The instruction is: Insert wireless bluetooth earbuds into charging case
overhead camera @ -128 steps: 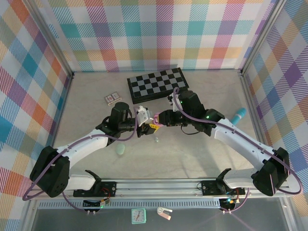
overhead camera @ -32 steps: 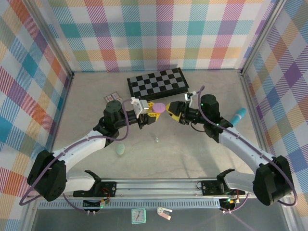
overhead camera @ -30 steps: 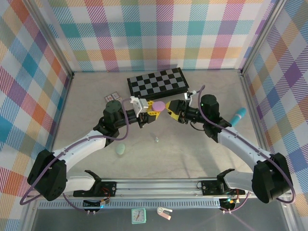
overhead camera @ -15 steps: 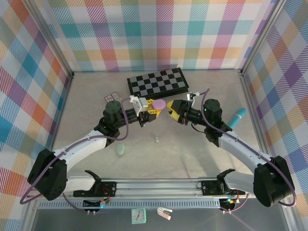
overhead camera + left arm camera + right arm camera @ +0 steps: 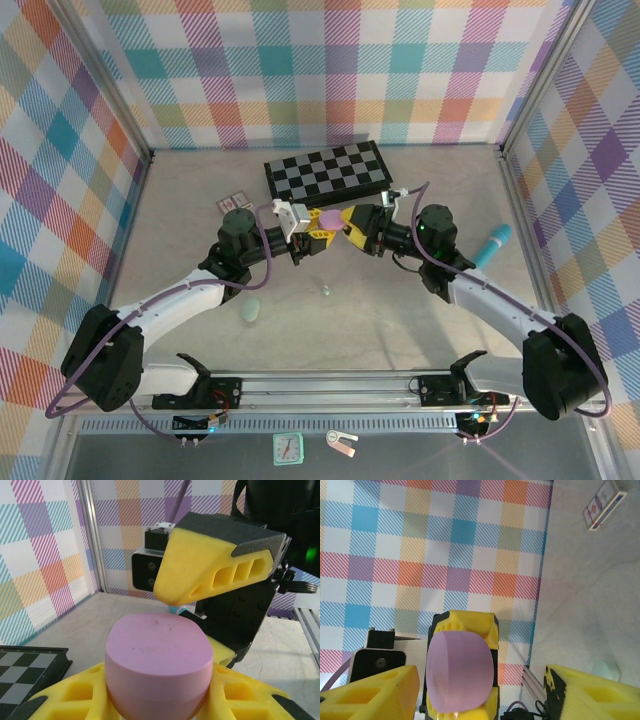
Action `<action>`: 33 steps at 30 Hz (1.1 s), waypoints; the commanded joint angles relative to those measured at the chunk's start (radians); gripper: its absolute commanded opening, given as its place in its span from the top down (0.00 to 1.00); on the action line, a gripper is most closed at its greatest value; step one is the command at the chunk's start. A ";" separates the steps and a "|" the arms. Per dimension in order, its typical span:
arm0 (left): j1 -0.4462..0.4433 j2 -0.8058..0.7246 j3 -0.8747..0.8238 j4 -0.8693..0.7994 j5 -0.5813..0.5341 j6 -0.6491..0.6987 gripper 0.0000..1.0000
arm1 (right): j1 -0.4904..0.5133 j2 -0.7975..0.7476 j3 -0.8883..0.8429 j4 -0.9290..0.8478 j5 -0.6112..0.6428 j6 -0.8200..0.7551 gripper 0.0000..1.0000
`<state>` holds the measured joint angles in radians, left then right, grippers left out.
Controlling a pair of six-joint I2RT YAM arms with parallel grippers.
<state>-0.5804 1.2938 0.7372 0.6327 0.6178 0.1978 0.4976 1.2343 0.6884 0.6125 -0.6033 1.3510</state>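
First, table point(image 5: 400, 320): a pale grey flat surface walled in by bright checked cloth, with both arms reaching in from its near edge.
Board: a black-and-white folding chessboard point(image 5: 325, 172) lies flat at the far middle of the table, just behind the two pincers.
Left pincer point(image 5: 316, 226): its yellow fingers point(image 5: 60, 700) are pressed onto the lower sides of the lilac pebble-shaped plastic case point(image 5: 157, 660), which it holds up above the table.
Right pincer point(image 5: 352, 226): spread wide and facing the left one. In the left wrist view, one yellow finger point(image 5: 210, 565) hangs just over the far edge of the case, and whether it touches cannot be told.
Tube: a teal cylinder point(image 5: 495, 243) lies on the table to the right, well apart from the pincers.
Lilac case: in the air between the two pincers, rounded face up, in front of the chessboard's near edge.
Green case: a mint-green pebble-shaped case point(image 5: 250, 311) rests on the table beside the left arm.
Box: a small printed card box point(image 5: 233, 203) lies left of the chessboard.
Earbud: a tiny pale plastic earbud point(image 5: 325, 290) lies on the table nearer than the pincers, between the arms and apart from both cases.
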 commanded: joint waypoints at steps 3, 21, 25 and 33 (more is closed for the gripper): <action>-0.004 0.007 0.016 0.045 0.021 -0.005 0.81 | 0.030 0.055 0.045 0.138 -0.013 0.041 0.43; -0.004 -0.013 -0.002 -0.063 -0.039 0.057 0.44 | 0.034 -0.006 0.038 -0.079 0.108 -0.096 0.84; -0.006 -0.060 -0.038 -0.165 -0.095 0.085 0.17 | 0.003 -0.029 0.007 -0.205 0.203 -0.174 0.84; -0.036 -0.143 -0.116 -0.328 -0.242 0.074 0.00 | -0.053 0.129 -0.001 -0.254 0.357 -0.309 0.84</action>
<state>-0.5976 1.1793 0.6403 0.3847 0.4477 0.2695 0.4561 1.2968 0.6796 0.3790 -0.3210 1.1244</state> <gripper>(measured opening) 0.996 0.249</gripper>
